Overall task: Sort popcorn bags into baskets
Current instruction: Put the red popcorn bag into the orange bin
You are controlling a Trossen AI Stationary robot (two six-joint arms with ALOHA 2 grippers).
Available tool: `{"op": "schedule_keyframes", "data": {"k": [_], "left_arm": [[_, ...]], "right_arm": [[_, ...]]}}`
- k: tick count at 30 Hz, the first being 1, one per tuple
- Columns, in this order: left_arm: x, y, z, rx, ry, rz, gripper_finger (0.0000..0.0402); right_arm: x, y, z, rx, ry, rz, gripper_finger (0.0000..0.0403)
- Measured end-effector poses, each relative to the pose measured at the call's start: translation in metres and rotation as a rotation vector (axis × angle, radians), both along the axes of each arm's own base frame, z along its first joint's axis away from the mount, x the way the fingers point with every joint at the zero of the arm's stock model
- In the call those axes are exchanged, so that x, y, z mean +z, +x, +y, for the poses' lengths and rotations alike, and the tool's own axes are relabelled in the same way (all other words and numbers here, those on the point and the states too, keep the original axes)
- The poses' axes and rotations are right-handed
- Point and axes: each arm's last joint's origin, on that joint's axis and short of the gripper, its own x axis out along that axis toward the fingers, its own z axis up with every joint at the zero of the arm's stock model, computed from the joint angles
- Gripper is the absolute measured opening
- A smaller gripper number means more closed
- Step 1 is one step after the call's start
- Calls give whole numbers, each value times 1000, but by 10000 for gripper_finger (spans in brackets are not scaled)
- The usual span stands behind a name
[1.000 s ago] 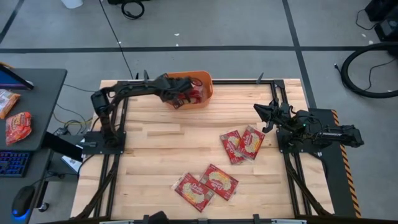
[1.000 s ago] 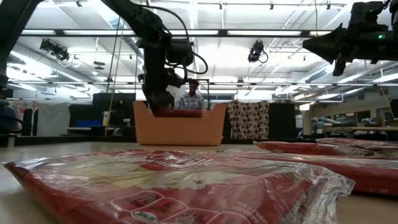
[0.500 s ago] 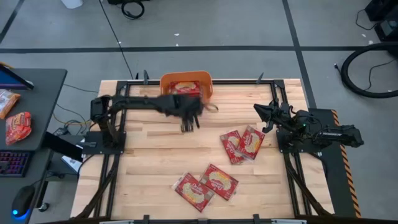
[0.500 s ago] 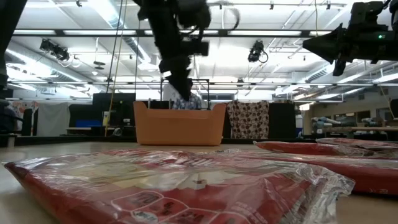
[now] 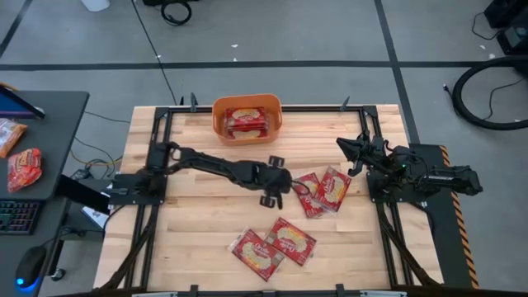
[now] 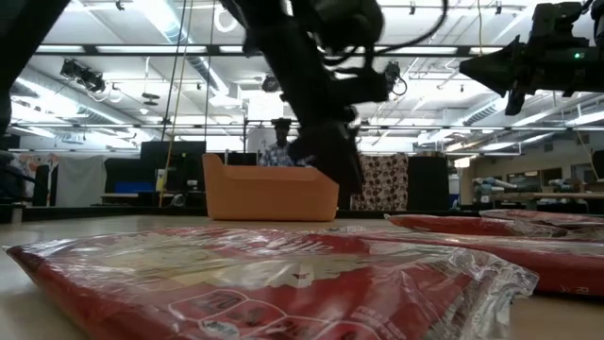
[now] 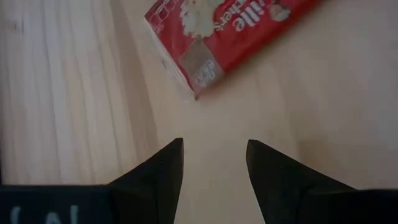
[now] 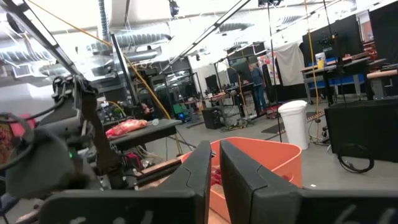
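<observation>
The orange basket (image 5: 221, 115) stands at the table's far edge with red popcorn bags (image 5: 247, 120) lying flat in it. Two overlapping bags (image 5: 310, 195) (image 5: 335, 187) lie right of centre, and two more (image 5: 257, 252) (image 5: 290, 240) lie near the front. My left gripper (image 5: 280, 183) hovers open just left of the right-of-centre pair. In the left wrist view, one bag's corner (image 7: 198, 79) lies a little ahead of the open fingers (image 7: 214, 152). My right gripper (image 5: 342, 147) is shut, raised at the table's right edge.
Black frame rails (image 5: 162, 132) run along the table's left and right sides. A side desk at the left carries more red packets (image 5: 23, 169). A person (image 6: 280, 151) stands in the room behind the basket (image 6: 269, 194). Bare wood lies left of centre.
My left gripper has let go of a bag, which now lies in the basket. It has risen out of the basket and swung toward the table's near and right side, coming down beside the right-of-centre pair of bags.
</observation>
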Motion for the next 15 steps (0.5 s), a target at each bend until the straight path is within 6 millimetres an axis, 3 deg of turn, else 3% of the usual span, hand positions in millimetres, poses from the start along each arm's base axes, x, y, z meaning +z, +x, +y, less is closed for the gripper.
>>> {"op": "schedule_keyframes", "data": {"k": [6, 15], "left_arm": [[-8, 29, -1, -110, 86, 11, 173], [-33, 38, -1, -350, 261, 122, 171]], "right_arm": [[0, 0, 0, 1, 0, 0, 39], [0, 0, 0, 0, 0, 0, 39]]}}
